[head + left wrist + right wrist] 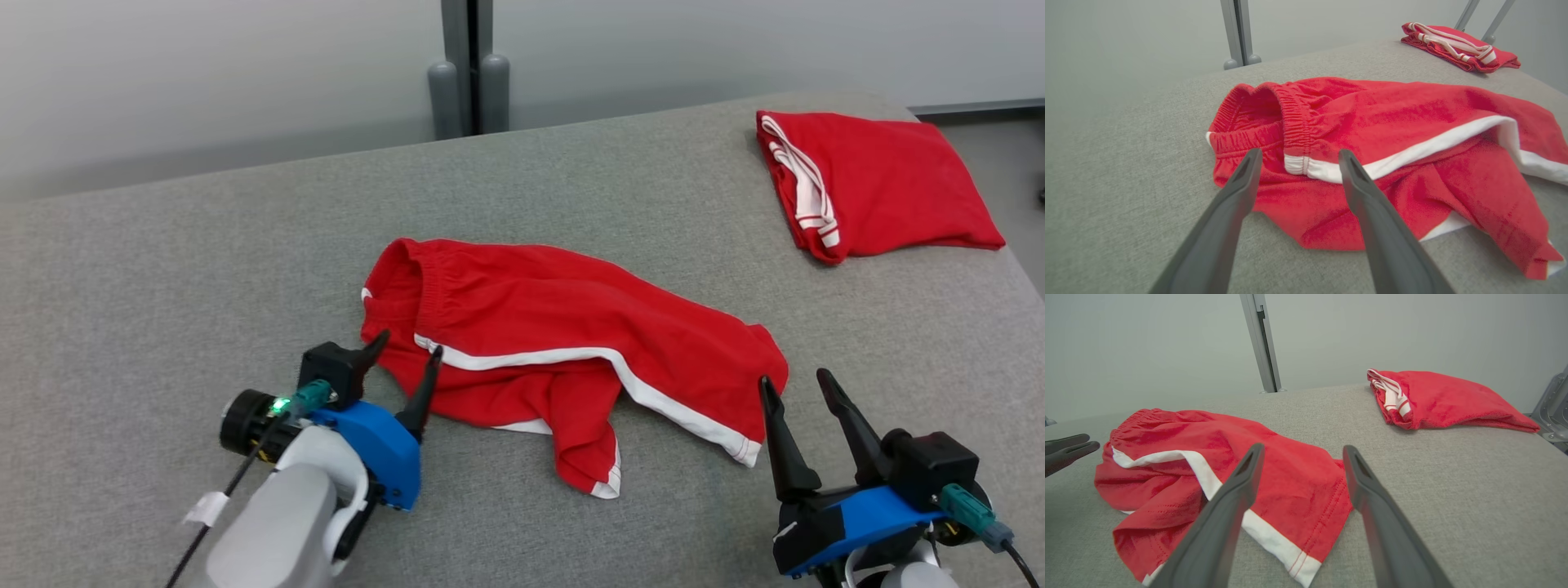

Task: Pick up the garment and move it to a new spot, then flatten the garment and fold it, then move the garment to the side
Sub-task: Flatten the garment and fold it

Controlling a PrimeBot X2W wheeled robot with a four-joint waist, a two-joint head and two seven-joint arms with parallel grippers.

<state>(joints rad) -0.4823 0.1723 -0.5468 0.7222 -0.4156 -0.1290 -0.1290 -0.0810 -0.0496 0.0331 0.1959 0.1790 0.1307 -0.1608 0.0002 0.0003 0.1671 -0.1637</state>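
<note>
The garment (563,339) is a pair of red shorts with white side stripes, lying rumpled in the middle of the grey padded table (204,269). Its elastic waistband (1290,118) faces left. My left gripper (408,347) is open at the waistband's near corner, the fingertips right over the cloth edge with nothing pinched. In the left wrist view that gripper (1299,154) straddles the white stripe's end. My right gripper (793,377) is open just off the garment's right leg hem (1327,498), fingers apart above bare table and the hem corner (1301,450).
A second red garment (873,184), folded, with white stripes at its edge, rests at the table's far right corner (1445,400). A grey post (469,73) rises behind the table against a pale wall. Floor shows past the table's right edge.
</note>
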